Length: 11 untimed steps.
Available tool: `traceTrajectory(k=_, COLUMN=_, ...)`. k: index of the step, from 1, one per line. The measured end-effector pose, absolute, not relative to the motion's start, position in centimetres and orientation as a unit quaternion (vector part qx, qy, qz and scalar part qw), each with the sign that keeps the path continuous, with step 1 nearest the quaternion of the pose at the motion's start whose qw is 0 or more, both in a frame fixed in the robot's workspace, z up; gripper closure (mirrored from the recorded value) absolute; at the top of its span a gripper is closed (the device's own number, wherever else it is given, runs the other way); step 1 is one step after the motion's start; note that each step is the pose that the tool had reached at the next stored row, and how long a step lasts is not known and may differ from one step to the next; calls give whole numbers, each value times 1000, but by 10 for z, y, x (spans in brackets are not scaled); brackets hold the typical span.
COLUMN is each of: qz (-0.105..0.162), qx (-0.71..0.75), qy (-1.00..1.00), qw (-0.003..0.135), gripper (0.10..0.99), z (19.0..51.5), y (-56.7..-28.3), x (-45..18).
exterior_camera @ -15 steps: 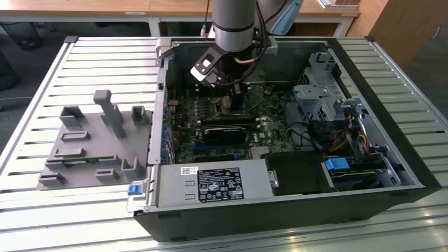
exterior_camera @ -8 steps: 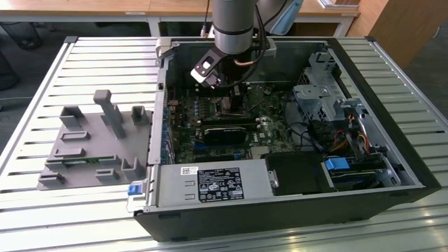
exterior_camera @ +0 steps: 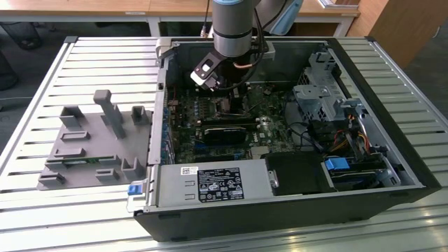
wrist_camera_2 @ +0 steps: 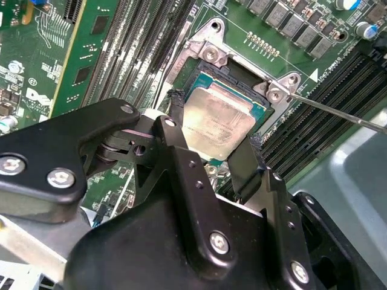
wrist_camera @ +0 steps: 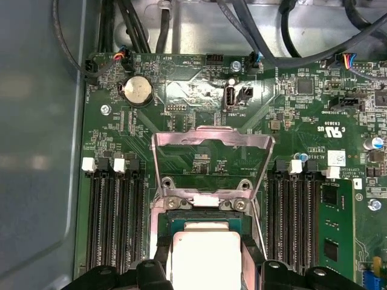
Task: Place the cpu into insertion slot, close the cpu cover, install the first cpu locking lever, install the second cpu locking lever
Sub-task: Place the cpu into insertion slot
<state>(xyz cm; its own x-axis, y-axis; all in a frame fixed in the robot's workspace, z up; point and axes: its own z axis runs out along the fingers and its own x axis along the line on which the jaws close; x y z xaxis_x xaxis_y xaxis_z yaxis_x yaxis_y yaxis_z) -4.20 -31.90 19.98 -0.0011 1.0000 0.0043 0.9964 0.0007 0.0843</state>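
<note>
sitting pinched between fingertips of the gripper (wrist_camera_2: 214, 121): the cpu (wrist_camera_2: 221, 115)

You are seeing the cpu (wrist_camera: 205, 260) showing a dull, smudged grey metal top. The cpu cover (wrist_camera: 181, 139) is gleaming as bare silvery metal. Your hand (wrist_camera_2: 216, 122) is presenting matt black, smooth surfaces with shiny screw heads. The desk (exterior_camera: 42, 220) is showing pale ribbed metal.

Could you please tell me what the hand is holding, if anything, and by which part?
The hand appears to pinch the chip by two opposite edges.
</note>
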Motion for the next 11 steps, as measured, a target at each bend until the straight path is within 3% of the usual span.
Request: traceTrajectory(k=11, qz=30, qx=709, qy=704, qw=29, gripper=545, z=194, y=-319, x=-42)
